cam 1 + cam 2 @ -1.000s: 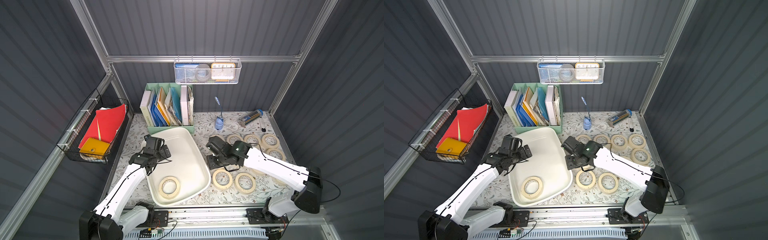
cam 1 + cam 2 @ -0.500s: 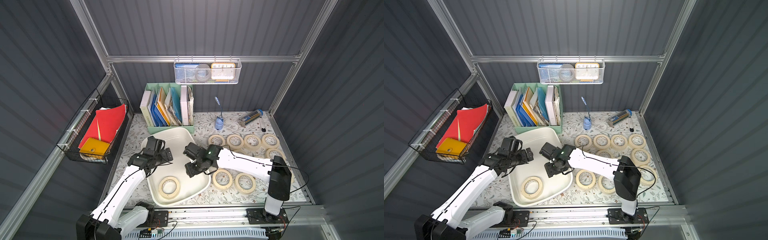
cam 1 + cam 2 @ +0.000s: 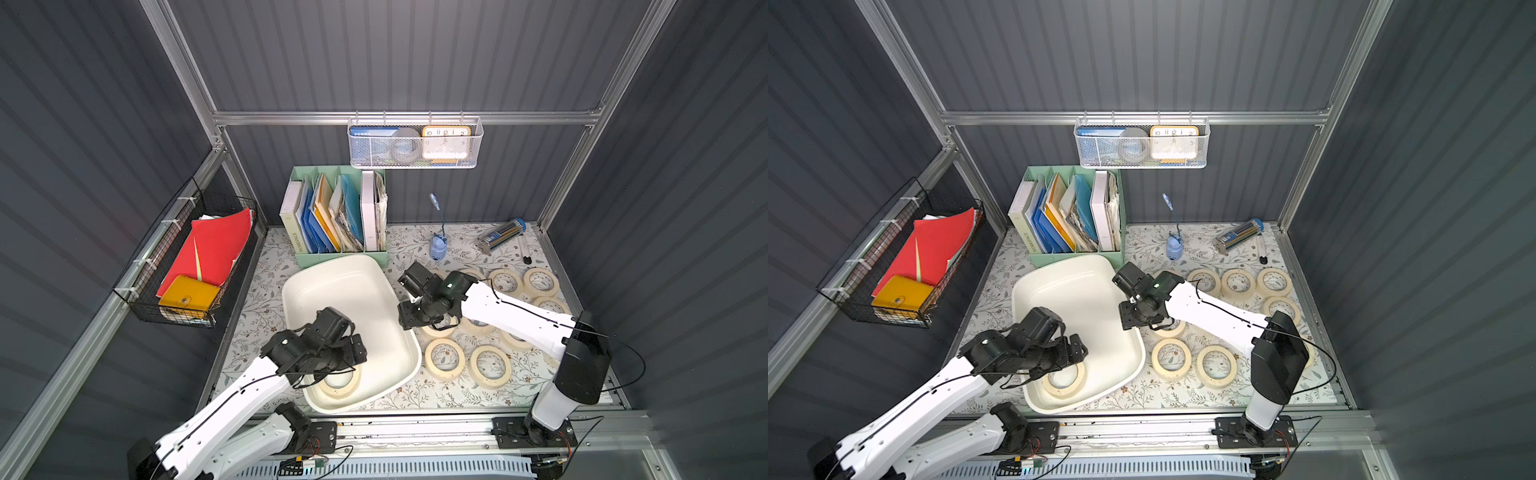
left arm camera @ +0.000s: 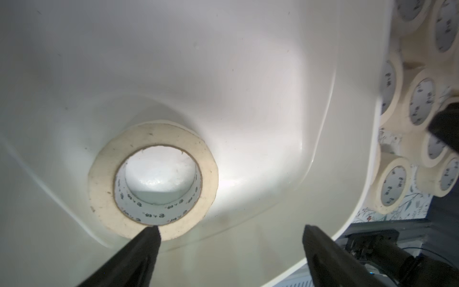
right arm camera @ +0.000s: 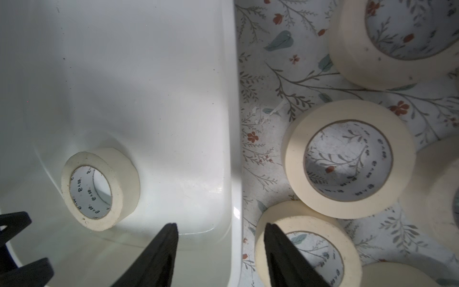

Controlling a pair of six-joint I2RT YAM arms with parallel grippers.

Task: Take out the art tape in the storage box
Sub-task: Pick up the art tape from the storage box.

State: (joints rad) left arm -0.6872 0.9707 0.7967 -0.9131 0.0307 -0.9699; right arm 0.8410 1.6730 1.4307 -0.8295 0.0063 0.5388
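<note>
While 1 art tape roll (image 4: 104, 179) lies flat, core upward, in the storage box's (image 3: 353, 291) near corner, the left gripper (image 4: 230, 228) hangs just above it, fingers spread wide and empty, 1 tip over the roll's rim. The right gripper (image 5: 220, 225), half parted and empty, straddles the box's rim, farther off. The core's repeated print is unreadable.

Numerals 10, 11, 12, 1, 2 on clock (image 3: 446, 143) in mesh basket (image 3: 371, 154). Print inside art tape (image 4: 154, 212): illegible.
</note>
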